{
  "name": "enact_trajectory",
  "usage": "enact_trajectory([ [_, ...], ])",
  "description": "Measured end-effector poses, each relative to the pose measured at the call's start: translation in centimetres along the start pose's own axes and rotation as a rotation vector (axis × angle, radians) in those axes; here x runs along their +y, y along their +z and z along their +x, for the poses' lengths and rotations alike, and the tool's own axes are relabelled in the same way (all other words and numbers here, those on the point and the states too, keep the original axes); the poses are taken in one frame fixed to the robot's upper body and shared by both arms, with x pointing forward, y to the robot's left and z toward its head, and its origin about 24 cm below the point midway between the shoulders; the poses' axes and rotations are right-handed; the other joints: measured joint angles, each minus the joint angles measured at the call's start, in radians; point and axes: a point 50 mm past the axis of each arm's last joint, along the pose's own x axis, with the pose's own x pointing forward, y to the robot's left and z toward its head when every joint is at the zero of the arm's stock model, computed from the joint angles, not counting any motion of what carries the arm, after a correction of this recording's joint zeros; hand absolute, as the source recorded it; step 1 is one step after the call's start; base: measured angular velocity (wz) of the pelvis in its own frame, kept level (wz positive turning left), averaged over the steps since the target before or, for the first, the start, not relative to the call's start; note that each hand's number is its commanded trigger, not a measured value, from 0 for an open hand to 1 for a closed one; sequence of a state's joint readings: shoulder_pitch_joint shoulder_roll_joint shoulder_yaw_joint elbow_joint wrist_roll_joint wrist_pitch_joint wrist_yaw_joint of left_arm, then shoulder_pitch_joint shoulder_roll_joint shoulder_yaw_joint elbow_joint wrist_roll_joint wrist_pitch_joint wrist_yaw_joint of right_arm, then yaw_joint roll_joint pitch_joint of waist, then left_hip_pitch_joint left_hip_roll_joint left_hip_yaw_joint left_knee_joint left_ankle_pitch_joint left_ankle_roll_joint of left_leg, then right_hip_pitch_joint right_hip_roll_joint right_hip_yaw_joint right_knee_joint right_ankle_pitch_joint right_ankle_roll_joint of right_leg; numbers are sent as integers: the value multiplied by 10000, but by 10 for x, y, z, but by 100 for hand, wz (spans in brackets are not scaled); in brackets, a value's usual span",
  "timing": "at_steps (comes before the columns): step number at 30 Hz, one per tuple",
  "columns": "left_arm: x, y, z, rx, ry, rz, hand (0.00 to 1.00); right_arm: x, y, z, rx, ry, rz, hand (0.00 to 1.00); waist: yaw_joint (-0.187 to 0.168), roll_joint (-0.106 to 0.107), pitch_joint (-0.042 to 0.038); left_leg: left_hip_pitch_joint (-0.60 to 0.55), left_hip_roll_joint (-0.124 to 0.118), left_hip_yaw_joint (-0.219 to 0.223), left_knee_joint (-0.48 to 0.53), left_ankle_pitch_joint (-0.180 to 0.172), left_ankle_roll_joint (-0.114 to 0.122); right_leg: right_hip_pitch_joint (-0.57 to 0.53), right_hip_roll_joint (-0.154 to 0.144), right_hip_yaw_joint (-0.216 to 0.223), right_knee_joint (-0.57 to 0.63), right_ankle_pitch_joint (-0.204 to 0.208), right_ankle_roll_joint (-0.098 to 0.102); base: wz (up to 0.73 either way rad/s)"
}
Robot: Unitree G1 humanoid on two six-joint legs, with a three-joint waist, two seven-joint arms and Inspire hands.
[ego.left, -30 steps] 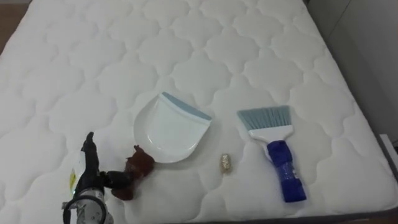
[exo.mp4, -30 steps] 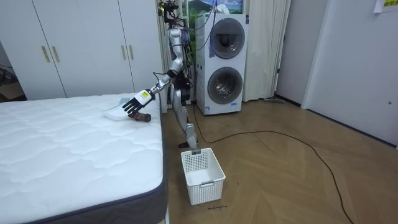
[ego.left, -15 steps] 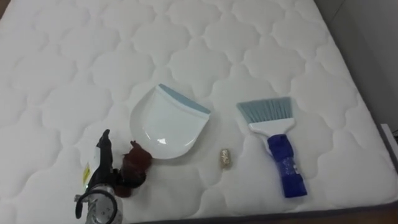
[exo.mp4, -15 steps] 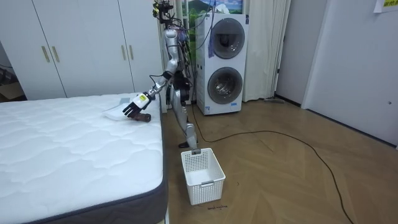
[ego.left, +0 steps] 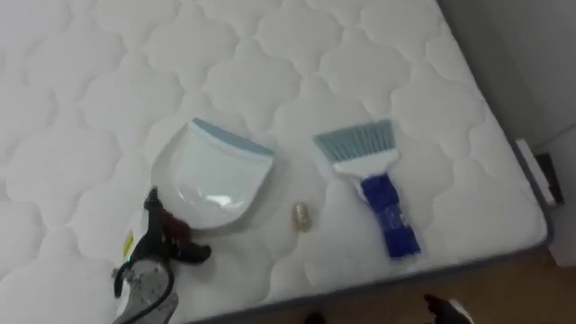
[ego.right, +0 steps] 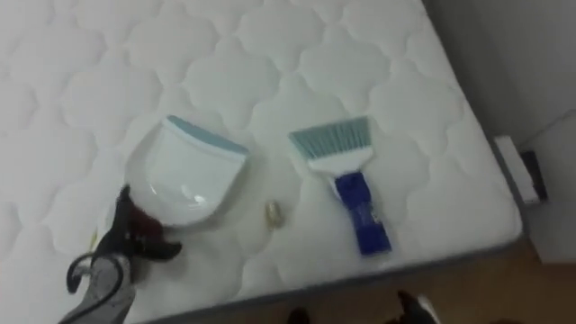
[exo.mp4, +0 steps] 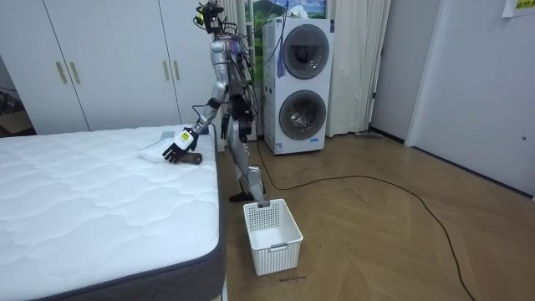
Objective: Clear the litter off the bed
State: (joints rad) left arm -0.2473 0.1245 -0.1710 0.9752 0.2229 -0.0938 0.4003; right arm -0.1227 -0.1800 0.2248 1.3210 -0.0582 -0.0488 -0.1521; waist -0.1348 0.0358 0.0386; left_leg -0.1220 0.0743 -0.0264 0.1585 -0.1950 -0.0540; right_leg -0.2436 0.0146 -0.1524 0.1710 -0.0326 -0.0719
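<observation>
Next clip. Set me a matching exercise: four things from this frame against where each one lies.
Things:
1 dustpan
2 brush
3 beige scrap
4 basket

Places:
a on the floor, off the mattress
b between dustpan and brush
c nearest the mattress's right edge
d right by the left hand

Pairs: 1-d, 2-c, 3-b, 4-a.

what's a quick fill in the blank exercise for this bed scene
1. The brush has a ___ handle.
2. The left hand is at the near edge of the white ___.
3. The small beige scrap lies to the ___ of the brush.
4. The white basket stands on the ___.
Missing: blue; dustpan; left; floor.
</observation>
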Motion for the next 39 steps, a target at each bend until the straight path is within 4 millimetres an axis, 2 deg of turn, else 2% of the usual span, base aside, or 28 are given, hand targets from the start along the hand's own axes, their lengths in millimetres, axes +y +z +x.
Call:
enact_trajectory([
  [1,1,9,4,-307,-2,24,0,5,-2,-1,52,116,32,0,-27,-81,25,-365,-4,355,-200,280,261,11,-30,394,40,-65,105,48],
  [2,2,15,7,-473,35,6,0,10,-3,-2,140,263,108,0,33,-217,-3,-391,-54,644,-86,500,268,-97,-97,444,170,-125,212,40],
  [5,0,11,6,-253,-69,-6,0,8,3,0,27,235,171,0,242,-274,-1,-448,-275,898,7,513,306,-188,-160,222,150,-152,253,-14],
  [9,-3,3,5,142,-324,158,0,6,11,1,-98,351,46,0,281,-242,-5,-669,-365,851,387,486,346,-192,-298,-131,196,-184,263,5],
  [14,-5,-11,3,851,-633,348,0,3,16,3,-12,400,331,0,356,-265,-3,-1074,-386,945,750,479,363,-678,-338,7,729,-329,262,2],
  [21,-2,-10,6,1037,-548,494,0,1,18,3,71,484,289,0,320,-267,-9,-1349,-341,963,850,491,336,-1069,-338,9,1106,-372,130,0],
  [22,-1,-10,6,1029,-531,505,35,0,18,3,55,498,271,0,317,-270,-7,-1401,-343,966,883,492,335,-1127,-356,23,1171,-377,122,0],
  [23,2,-8,8,982,-462,536,61,-1,19,4,37,504,250,0,307,-305,-3,-1605,-355,991,1074,490,332,-1365,-471,40,1383,-438,96,0],
  [26,8,-2,14,915,-248,622,62,-2,23,4,-71,539,274,0,324,-373,10,-2069,-352,1089,1311,488,328,-1863,-503,100,1647,-482,71,0],
  [28,12,-1,16,1013,-85,554,68,0,23,4,-62,569,406,0,309,-429,41,-2093,-351,1140,1370,487,328,-1912,-508,143,1727,-518,55,-2],
  [29,15,1,18,1018,127,509,100,0,24,4,-74,577,497,0,308,-456,53,-2140,-345,1174,1432,487,328,-1945,-506,160,1751,-542,57,0],
  [32,31,5,25,992,755,560,100,2,25,4,-150,656,361,0,323,-624,137,-2165,-343,1248,1498,486,328,-2033,-511,221,1864,-634,50,0],
  [34,41,5,28,1018,973,693,100,3,27,3,-218,700,304,0,318,-683,132,-2188,-342,1284,1521,484,326,-2079,-515,241,1903,-642,48,0],
  [39,46,8,31,1164,1297,764,100,3,28,4,-254,704,585,0,244,-688,131,-2631,-354,1291,1761,464,360,-2402,-555,204,1930,-544,74,2],
])
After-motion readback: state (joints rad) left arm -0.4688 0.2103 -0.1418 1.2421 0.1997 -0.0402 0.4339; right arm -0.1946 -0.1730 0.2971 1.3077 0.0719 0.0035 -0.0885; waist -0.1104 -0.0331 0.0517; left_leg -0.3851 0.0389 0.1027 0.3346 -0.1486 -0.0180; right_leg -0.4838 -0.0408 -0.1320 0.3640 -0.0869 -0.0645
